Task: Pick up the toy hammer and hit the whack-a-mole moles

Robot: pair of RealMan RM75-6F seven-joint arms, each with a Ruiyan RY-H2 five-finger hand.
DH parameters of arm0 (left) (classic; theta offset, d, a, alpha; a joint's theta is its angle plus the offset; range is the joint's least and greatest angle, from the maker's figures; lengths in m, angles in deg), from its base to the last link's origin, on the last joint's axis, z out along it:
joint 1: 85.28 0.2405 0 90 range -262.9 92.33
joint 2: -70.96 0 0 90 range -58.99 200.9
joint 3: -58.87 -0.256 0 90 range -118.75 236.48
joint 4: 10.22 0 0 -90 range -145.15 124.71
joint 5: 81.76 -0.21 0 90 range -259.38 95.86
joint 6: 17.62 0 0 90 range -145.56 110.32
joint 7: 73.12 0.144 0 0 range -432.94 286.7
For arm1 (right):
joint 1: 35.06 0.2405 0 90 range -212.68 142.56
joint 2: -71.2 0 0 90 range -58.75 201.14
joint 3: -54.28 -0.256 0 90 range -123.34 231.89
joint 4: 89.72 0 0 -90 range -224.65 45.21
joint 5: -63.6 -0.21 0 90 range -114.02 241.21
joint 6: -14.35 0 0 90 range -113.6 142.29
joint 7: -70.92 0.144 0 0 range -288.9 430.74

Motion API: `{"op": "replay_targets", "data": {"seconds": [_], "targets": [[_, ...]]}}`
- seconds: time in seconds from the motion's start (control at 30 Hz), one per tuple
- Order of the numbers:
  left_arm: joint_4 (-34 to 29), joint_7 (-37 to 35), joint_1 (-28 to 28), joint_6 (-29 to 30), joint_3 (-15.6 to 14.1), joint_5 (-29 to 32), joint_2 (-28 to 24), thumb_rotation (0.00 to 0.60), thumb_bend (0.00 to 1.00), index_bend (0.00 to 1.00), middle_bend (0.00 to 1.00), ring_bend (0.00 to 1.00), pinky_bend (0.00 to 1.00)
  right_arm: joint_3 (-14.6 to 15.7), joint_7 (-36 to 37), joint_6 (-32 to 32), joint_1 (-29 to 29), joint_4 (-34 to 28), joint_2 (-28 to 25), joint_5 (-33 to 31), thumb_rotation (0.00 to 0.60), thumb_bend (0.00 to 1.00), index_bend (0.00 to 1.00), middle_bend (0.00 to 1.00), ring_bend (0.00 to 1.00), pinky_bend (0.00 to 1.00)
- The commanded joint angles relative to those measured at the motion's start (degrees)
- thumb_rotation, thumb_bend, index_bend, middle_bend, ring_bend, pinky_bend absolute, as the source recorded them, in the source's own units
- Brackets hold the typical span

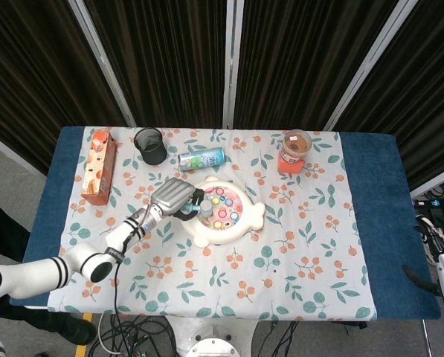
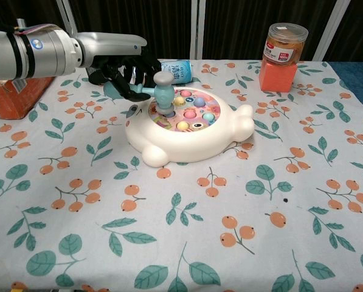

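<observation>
My left hand [image 1: 173, 195] [image 2: 121, 68] grips the handle of the toy hammer [image 2: 163, 91] at the left side of the white whack-a-mole toy [image 2: 187, 152] [image 1: 207, 236]. The hammer's grey and teal head [image 1: 206, 206] is down on a mole at the left of the coloured mole field [image 2: 187, 112]. Several pastel moles show to its right. Only a dark piece of my right hand [image 1: 419, 277] shows, off the table at the lower right edge of the head view; how its fingers stand is unclear.
An orange carton [image 1: 99, 165] [image 2: 17, 85] lies at the far left. A black mesh cup [image 1: 150, 146] and a lying can [image 1: 201, 158] [image 2: 178, 69] are behind the toy. A lidded jar [image 1: 294, 151] [image 2: 283, 55] stands on an orange block at the back right.
</observation>
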Motion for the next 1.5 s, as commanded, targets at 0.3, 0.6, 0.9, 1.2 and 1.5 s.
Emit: {"op": "replay_targets", "data": {"seconds": [0.3,0.6,0.9,1.2,1.5], "targets": [[1.9,0.8,-0.6,-1.1,-0.1,2.0,1.9,0.600,0.55,0.71,0.66,0.48,0.55,0.0,0.1,-0.1,-0.1,0.0,0.0,-0.2,0.600,0.13,0.05,0.24,0.00,0.08],[-3.7,-2.4,2.4,2.3,1.0,0.8,-4.2,0.600,0.55,0.71,0.66,0.48,0.55,-0.1,0.5,0.4,-0.2,0.3,0.1,0.1,0.600,0.13,0.05,0.24,0.00,0.08],[-2.0,-4.3,6.3,2.7,-2.3,1.4,-4.8,0.600,0.54,0.71,0.66,0.48,0.54,0.0,0.8,0.4,-0.1,0.6,0.2,0.4,0.600,0.13,0.05,0.24,0.00,0.08],[3.4,-4.7,9.0,3.0,-4.4,1.6,-2.3,0.600,0.54,0.68,0.62,0.45,0.50,0.0,0.7,0.4,-0.1,0.4,0.3,0.3,0.600,0.14,0.05,0.24,0.00,0.08],[6.3,-5.2,10.5,3.0,-5.2,0.4,-0.9,0.600,0.50,0.57,0.56,0.39,0.46,0.0,0.0,0.5,-0.2,-0.2,0.1,0.4,0.600,0.14,0.05,0.24,0.00,0.08]]}}
